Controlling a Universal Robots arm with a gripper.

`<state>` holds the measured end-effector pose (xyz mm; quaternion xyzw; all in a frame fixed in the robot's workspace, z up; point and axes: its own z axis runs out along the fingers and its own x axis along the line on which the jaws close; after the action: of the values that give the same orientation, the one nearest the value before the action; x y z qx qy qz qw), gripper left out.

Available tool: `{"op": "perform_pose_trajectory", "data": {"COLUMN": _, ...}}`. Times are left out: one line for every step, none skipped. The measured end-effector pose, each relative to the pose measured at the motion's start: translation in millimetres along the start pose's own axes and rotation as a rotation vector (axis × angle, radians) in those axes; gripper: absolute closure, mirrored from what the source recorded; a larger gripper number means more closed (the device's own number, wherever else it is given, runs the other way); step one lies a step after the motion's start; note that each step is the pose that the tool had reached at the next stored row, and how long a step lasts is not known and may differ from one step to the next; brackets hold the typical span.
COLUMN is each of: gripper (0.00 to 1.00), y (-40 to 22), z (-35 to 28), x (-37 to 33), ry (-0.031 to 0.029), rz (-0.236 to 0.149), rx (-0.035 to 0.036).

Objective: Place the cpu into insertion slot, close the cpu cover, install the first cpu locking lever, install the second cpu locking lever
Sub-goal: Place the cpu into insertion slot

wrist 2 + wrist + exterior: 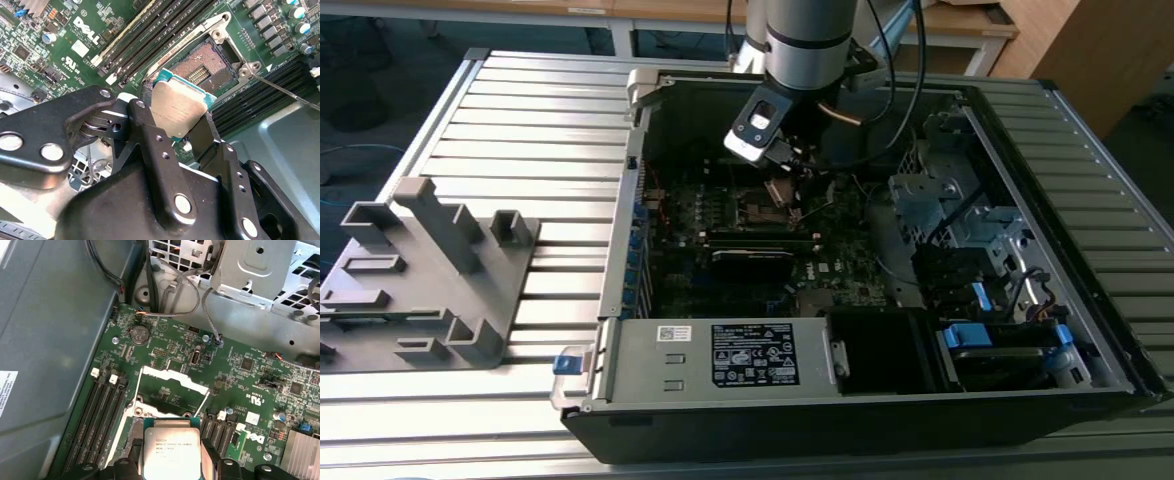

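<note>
Cpu (179,112) tight in the gripper (175,119) above the insertion slot (207,65), computer case (854,425) on slatted metal table (520,120).

You've got the exterior view high up and well back, tilted down onto the whole open computer case (854,432). Both wrist views sit close over the motherboard (240,365), facing down from different sides; both catch the insertion slot (205,62) and cpu (172,452).

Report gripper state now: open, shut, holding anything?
Gripper: shut on the cpu, which is not yet seated in the bare insertion slot.
</note>
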<state>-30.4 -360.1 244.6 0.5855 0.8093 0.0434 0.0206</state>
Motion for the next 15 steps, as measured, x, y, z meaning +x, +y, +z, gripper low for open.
{"op": "perform_pose_trajectory", "data": {"gripper": 0.46, "y": 0.0, "z": 0.0, "x": 0.0, "ry": 0.0, "rz": 0.0, "rx": 0.0}}
{"op": "perform_pose_trajectory", "data": {"gripper": 0.46, "y": 0.0, "z": 0.0, "x": 0.0, "ry": 0.0, "rz": 0.0, "rx": 0.0}}
{"op": "perform_pose_trajectory", "data": {"gripper": 0.46, "y": 0.0, "z": 0.0, "x": 0.0, "ry": 0.0, "rz": 0.0, "rx": 0.0}}
{"op": "perform_pose_trajectory", "data": {"gripper": 0.46, "y": -0.1, "z": 0.0, "x": 0.0, "ry": -0.0002, "rz": 0.002, "rx": 0.0}}
{"op": "perform_pose_trajectory", "data": {"gripper": 0.46, "y": -0.2, "z": 0.3, "x": 0.1, "ry": -0.001, "rz": 0.012, "rx": -0.0004}}
{"op": "perform_pose_trajectory", "data": {"gripper": 0.46, "y": -0.2, "z": 0.6, "x": 0.1, "ry": -0.0028, "rz": 0.031, "rx": -0.0008}}
{"op": "perform_pose_trajectory", "data": {"gripper": 0.46, "y": -0.3, "z": 0.8, "x": 0.1, "ry": -0.0046, "rz": 0.049, "rx": -0.0009}}
{"op": "perform_pose_trajectory", "data": {"gripper": 0.46, "y": -0.3, "z": 1.1, "x": 0.1, "ry": -0.0063, "rz": 0.067, "rx": -0.0012}}
{"op": "perform_pose_trajectory", "data": {"gripper": 0.46, "y": -0.3, "z": 1.4, "x": 0.1, "ry": -0.008, "rz": 0.085, "rx": -0.0016}}
{"op": "perform_pose_trajectory", "data": {"gripper": 0.46, "y": -0.3, "z": 1.7, "x": 0.1, "ry": -0.0097, "rz": 0.103, "rx": -0.0018}}
{"op": "perform_pose_trajectory", "data": {"gripper": 0.46, "y": -0.4, "z": 2.1, "x": 0.0, "ry": -0.0114, "rz": 0.121, "rx": -0.0022}}
{"op": "perform_pose_trajectory", "data": {"gripper": 0.46, "y": -0.4, "z": 2.5, "x": 0.0, "ry": -0.0131, "rz": 0.139, "rx": -0.0025}}
{"op": "perform_pose_trajectory", "data": {"gripper": 0.46, "y": -0.5, "z": 2.9, "x": 0.0, "ry": -0.0147, "rz": 0.156, "rx": -0.0029}}
{"op": "perform_pose_trajectory", "data": {"gripper": 0.46, "y": -0.5, "z": 3.2, "x": 0.0, "ry": -0.0166, "rz": 0.176, "rx": -0.0032}}
{"op": "perform_pose_trajectory", "data": {"gripper": 0.46, "y": -0.7, "z": 3.4, "x": 0.1, "ry": -0.0182, "rz": 0.192, "rx": -0.0033}}
